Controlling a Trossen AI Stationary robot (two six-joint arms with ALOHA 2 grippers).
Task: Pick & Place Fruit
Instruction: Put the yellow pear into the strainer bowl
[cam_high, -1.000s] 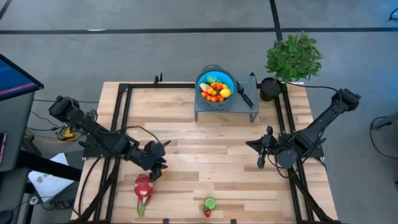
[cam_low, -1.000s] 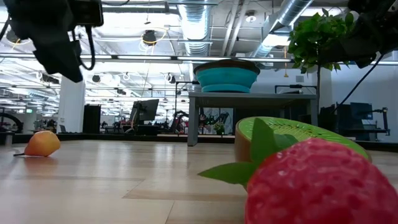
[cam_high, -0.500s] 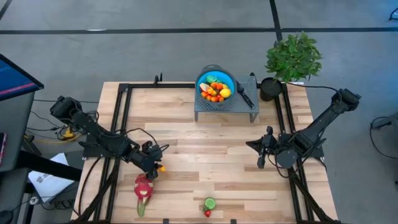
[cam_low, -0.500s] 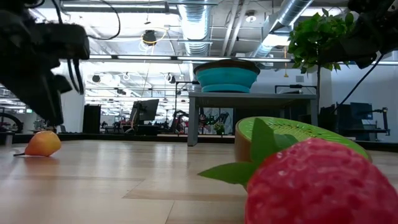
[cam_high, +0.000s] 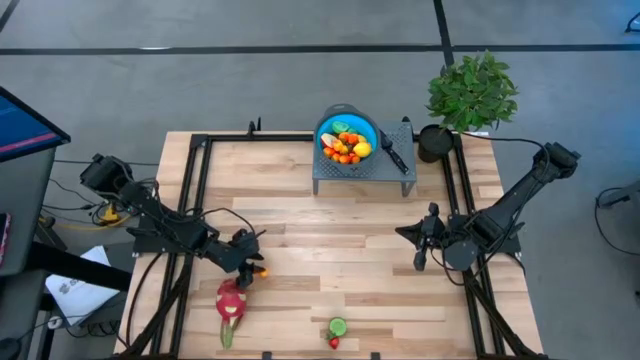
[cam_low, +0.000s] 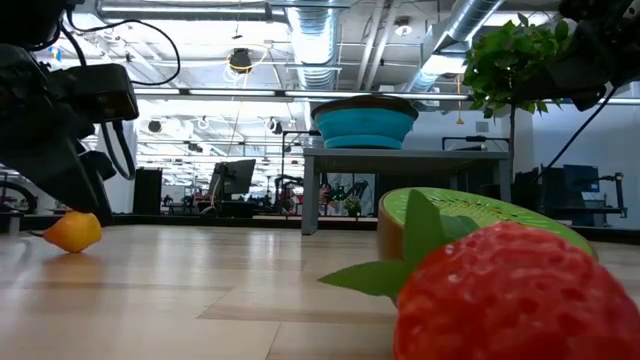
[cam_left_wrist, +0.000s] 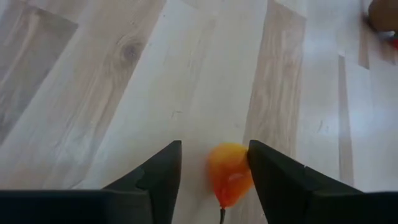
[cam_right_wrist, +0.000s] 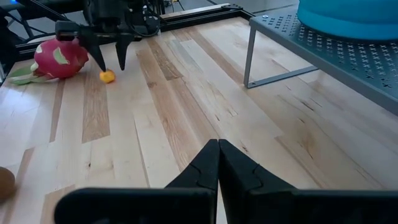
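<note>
1. In the high view we are seeing the left gripper (cam_high: 252, 268) low at lower left of the frame, over a small orange fruit (cam_high: 261, 270) just above the dragon fruit (cam_high: 230, 299). The right gripper (cam_high: 421, 255) is waiting at right of centre. The bowl (cam_high: 347, 131), already holding fruit, is sitting on a grey stand (cam_high: 395, 168) at upper centre. The arm is covering part of the orange fruit here.

2. In the low view we are finding the orange fruit (cam_low: 73, 232) on the wood at far left, with the left gripper (cam_low: 92, 196) right over it. A strawberry (cam_low: 505, 295) is filling the lower right and blocking that part of the table.

3. In the left wrist view the jaws are standing parted with the orange fruit (cam_left_wrist: 229, 172) between them, pressed against one finger and clear of the other. We are judging that an off-centre squeeze could roll it away. Its stem end is cut off at the lower edge.

4. In the right wrist view the right gripper (cam_right_wrist: 218, 149) is clenched on nothing.
</note>
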